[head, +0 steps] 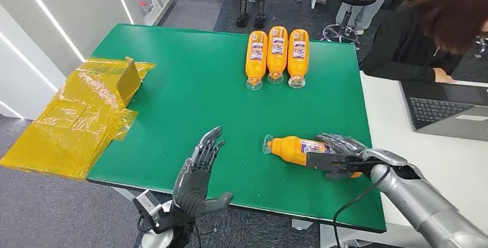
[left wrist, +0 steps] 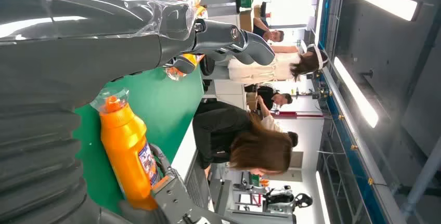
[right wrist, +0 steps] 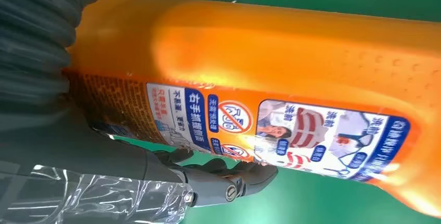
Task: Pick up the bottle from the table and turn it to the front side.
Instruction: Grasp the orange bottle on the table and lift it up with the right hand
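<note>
Four orange plastic bottles lie on the green table (head: 190,98): three bottles (head: 277,55) side by side at the far edge, and one bottle (head: 290,147) on its side near the front, clear cap pointing toward the robot's left. The right hand (head: 339,155) is open around that bottle's base end, dark fingers extended alongside its body. Its wrist view shows the glossy, dimpled bottle wall and a blue-bordered printed label (right wrist: 291,130), small in the head view. The left hand (head: 198,173) hovers over the table's front edge holding nothing, fingers spread apart. Crinkled yellow plastic sheeting (head: 80,115) drapes off the table's left side. A seated person (head: 414,35) works at a laptop (head: 443,110).
</note>
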Robot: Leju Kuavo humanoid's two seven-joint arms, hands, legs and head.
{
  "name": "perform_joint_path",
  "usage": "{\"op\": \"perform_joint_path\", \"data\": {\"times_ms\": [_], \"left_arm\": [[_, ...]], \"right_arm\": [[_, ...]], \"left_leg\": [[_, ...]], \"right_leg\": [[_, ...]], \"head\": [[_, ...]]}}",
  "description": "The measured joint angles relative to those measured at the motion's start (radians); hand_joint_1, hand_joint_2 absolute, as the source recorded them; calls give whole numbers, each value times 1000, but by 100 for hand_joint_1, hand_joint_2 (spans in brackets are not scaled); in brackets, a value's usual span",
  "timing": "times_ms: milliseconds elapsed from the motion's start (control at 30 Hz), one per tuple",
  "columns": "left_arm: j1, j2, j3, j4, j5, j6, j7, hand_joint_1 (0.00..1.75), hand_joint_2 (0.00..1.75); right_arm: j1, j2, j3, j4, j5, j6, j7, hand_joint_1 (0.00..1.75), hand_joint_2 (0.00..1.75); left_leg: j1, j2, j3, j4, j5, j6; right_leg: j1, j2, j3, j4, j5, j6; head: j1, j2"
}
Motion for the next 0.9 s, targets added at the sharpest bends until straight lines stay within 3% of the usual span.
{"op": "perform_joint_path", "data": {"times_ms": [367, 500, 700, 900], "left_arm": [[1, 7, 0, -5, 6, 3, 0, 0, 175], [2, 8, 1, -5, 11, 5, 0, 0, 175], [3, 11, 1, -8, 15, -4, 0, 0, 175], [3, 13, 4, -8, 15, -10, 0, 0, 175]], "right_arm": [[-32, 0, 39, 53, -19, 26, 4, 2, 175], [-42, 0, 49, 60, -65, 38, 21, 170, 175], [-60, -24, 87, 49, -173, 48, 62, 175, 175], [-53, -54, 127, 11, -208, -47, 96, 175, 175]], "left_leg": [[0, 0, 0, 1, 0, 0], [0, 0, 0, 1, 0, 0], [0, 0, 1, 2, 0, 0], [0, 0, 0, 2, 0, 0]], "right_leg": [[0, -1, 1, 0, 0, 1], [0, -1, 1, 0, 1, 1], [0, -1, 2, 0, 1, 1], [0, -1, 2, 0, 1, 1]], "head": [[0, 0], [0, 0], [0, 0], [0, 0]]}}
